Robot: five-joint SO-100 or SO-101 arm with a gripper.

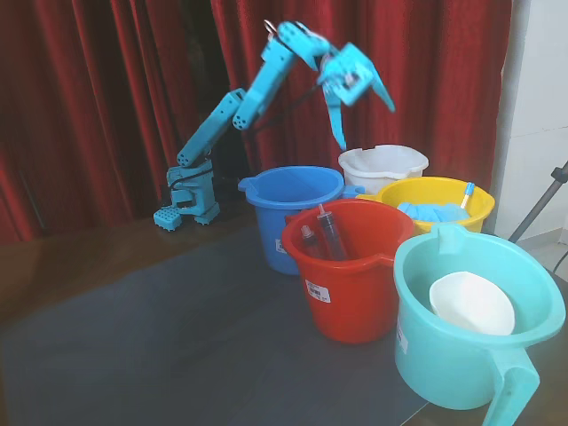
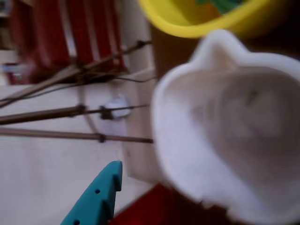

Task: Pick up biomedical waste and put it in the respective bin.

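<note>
In the fixed view five plastic buckets crowd the right end of the dark table (image 1: 160, 328). The round blue bucket (image 1: 293, 213) looks bare inside; the red bucket (image 1: 351, 271) holds two blue-tinted syringes (image 1: 330, 232) leaning on its far wall; the yellow bucket (image 1: 437, 202) has crumpled blue material (image 1: 430, 211) and a thin stick (image 1: 465, 193) propped at its rim; the teal bucket (image 1: 475, 324) nearest the camera holds a white bowl (image 1: 472, 303); the white bucket (image 1: 383, 167) stands furthest back. The light-blue arm's gripper (image 1: 366, 120) hangs above the white bucket, fingers spread apart and holding nothing. I cannot pick out the slim grey syringe-like waste anywhere. The table's left half lies open (red curtains (image 1: 98, 89) close off the back).

In the wrist view the white bucket (image 2: 229, 140) fills the right, blurred, its inside too smeared to read. One teal finger (image 2: 96, 199) pokes in at the bottom; the yellow bucket's rim (image 2: 197, 23) shows above, pale floor and tripod legs (image 2: 70, 136) left.
</note>
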